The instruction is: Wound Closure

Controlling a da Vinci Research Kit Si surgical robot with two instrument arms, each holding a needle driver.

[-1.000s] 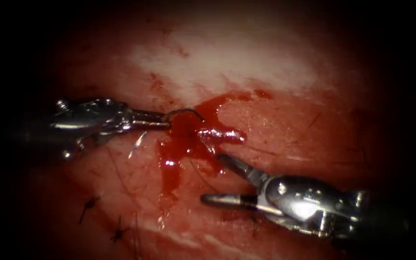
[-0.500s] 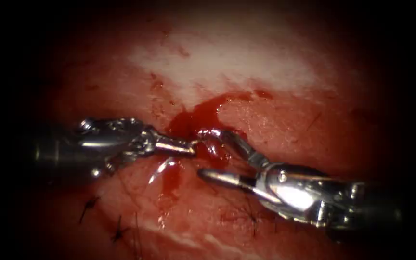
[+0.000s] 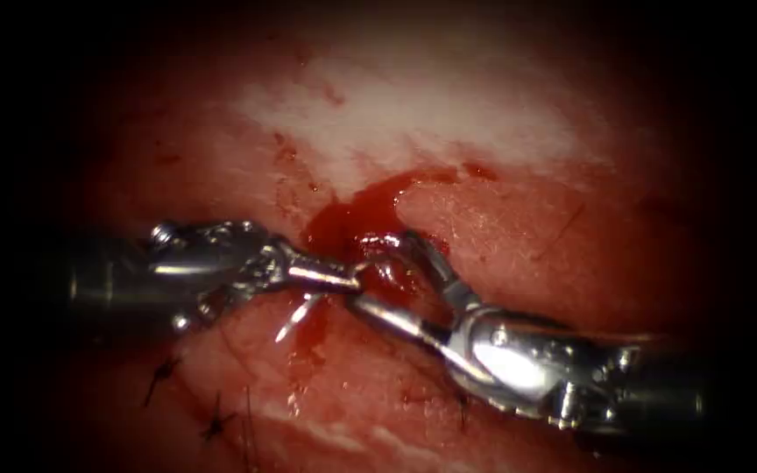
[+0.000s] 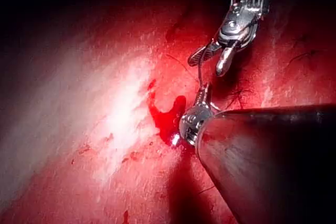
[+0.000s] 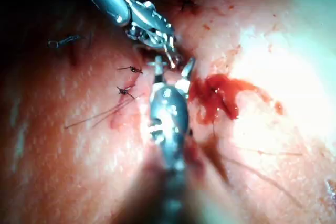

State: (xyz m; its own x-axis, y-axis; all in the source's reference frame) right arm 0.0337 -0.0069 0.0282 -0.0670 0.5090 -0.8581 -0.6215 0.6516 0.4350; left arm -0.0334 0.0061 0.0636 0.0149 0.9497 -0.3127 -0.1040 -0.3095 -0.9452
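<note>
The needle [image 3: 370, 261] is gripped in the left tool [image 3: 354, 282]'s closed jaws. The right tool [image 3: 387, 271]'s jaws are spread wide around it, over red fluid [image 3: 343, 229], nothing held.

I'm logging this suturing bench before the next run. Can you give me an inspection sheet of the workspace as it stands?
Surface: tissue, wet, with a pale patch; red fluid pooled over the cut.
Job's things: needle between the two tools' tips, over the fluid; cannot tell whether its point is in the tissue. A thin strand, likely thread, lies loose on the tissue.
Clutter: dark stitch knots left of the cut.
Grippers: left tool shut on the needle, apparently near one end; right tool open, one jaw on either side of the needle's far part, holding nothing.
Cables: nothing seen.
Surroundings: dark beyond the tissue.
</note>
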